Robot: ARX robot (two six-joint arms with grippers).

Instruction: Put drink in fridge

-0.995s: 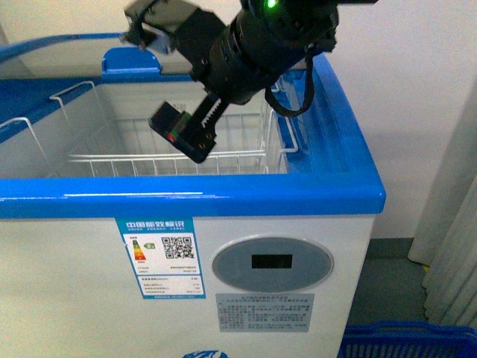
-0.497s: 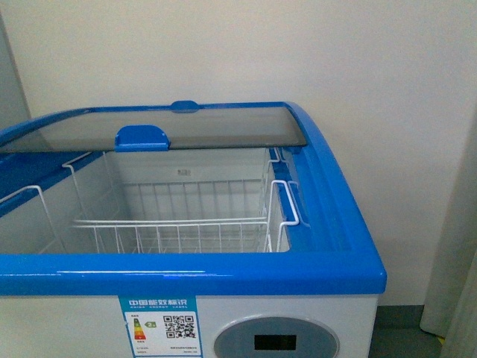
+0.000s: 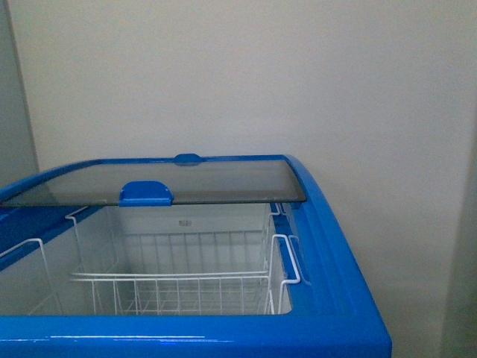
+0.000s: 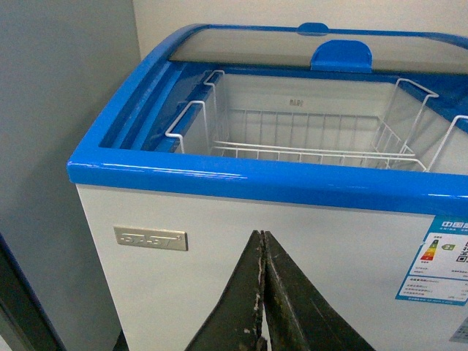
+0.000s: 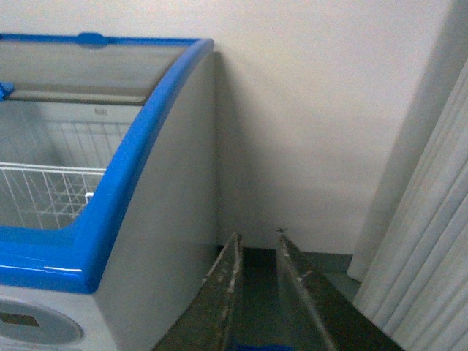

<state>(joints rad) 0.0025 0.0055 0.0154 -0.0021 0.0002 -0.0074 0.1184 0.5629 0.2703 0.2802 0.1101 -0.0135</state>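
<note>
Front view: white fridge (image 3: 328,246), glossy blue rim, curved glass lid (image 3: 171,183) slid back, white wire basket (image 3: 171,287) inside. Left gripper (image 4: 263,292) jaws together; right gripper (image 5: 256,285) jaws slightly apart. Drink unseen.

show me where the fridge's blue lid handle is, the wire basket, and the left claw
blue lid handle (image 3: 145,193), front view, middle of the handle on the glass lid.
wire basket (image 3: 171,277), front view, its top front rail.
left claw (image 4: 263,241), left wrist view, where the fingertips meet.
</note>
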